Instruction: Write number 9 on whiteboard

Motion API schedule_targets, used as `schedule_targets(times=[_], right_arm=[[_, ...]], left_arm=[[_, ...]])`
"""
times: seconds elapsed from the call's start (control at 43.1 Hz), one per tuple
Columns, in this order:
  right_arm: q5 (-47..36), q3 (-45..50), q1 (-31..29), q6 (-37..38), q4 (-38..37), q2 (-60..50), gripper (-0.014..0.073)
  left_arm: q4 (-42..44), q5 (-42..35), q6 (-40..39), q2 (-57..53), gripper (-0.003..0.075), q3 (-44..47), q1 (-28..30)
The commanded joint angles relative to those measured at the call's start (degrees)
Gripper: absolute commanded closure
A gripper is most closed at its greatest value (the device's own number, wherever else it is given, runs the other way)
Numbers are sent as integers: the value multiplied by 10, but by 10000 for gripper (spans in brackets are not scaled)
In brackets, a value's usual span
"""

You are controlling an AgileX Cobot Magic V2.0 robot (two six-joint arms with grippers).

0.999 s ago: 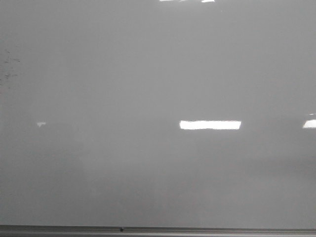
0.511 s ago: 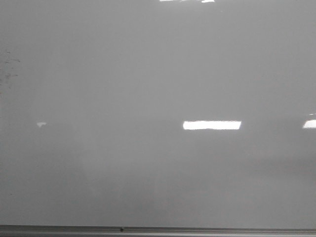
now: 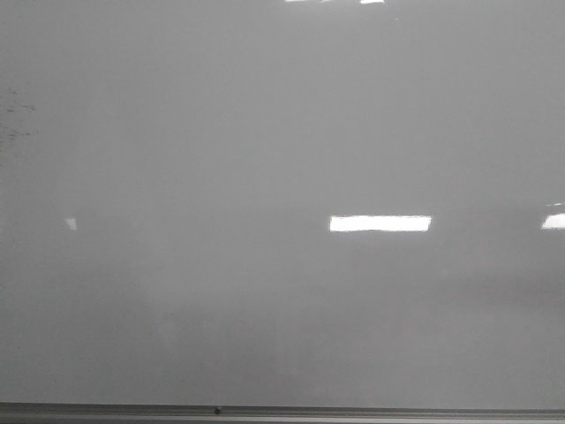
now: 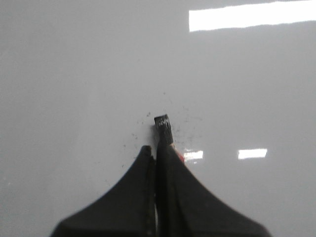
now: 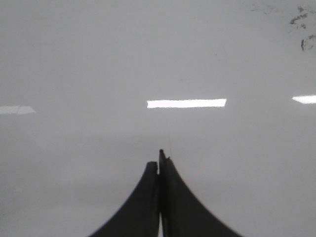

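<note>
The whiteboard [image 3: 282, 159] fills the front view, pale grey and glossy, with no number 9 on it in any view. Neither gripper shows in the front view. In the left wrist view my left gripper [image 4: 154, 150] is shut on a black marker [image 4: 163, 127], whose end sticks out past the fingertips close to the board [image 4: 74, 74]. Whether it touches the board I cannot tell. In the right wrist view my right gripper [image 5: 159, 160] is shut and empty, facing the board [image 5: 74, 59].
A grey metal frame strip [image 3: 353, 412] runs along the board's lower edge. Faint dark smudge specks [image 3: 16, 110] sit at the left of the board, around the marker's end [image 4: 143, 118], and in the right wrist view [image 5: 301, 24]. Bright light reflections [image 3: 380, 223] lie on the board.
The small bright reflection at the board's left has faded, and the large reflection's left edge has shrunk slightly to the right. No mark has appeared on the board.
</note>
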Motion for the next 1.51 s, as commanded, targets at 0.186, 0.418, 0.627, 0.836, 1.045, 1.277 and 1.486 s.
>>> schedule_targets(times=[0.186, 0.418, 0.627, 0.836, 1.045, 1.277, 1.486], right_arm=[[100, -168, -1, -3, 12, 43, 661], [127, -219, -1, -3, 12, 128, 661], [127, -219, -1, -3, 12, 131, 615], [127, -219, -1, -3, 12, 131, 216], [127, -219, -1, -3, 12, 131, 76], [127, -219, -1, -3, 12, 131, 76], [127, -219, -1, -3, 11, 131, 76]], left_arm=[[-13, 124, -6, 73, 739, -155, -3], [-13, 141, -6, 212, 738, -199, -3], [-19, 113, -6, 246, 538, -199, -3], [-20, 92, -6, 249, 64, -198, -3], [-47, 85, -6, 279, 50, -197, -4], [-125, 70, -6, 474, 50, -227, -26], [-125, -37, -6, 660, 50, -279, -67]])
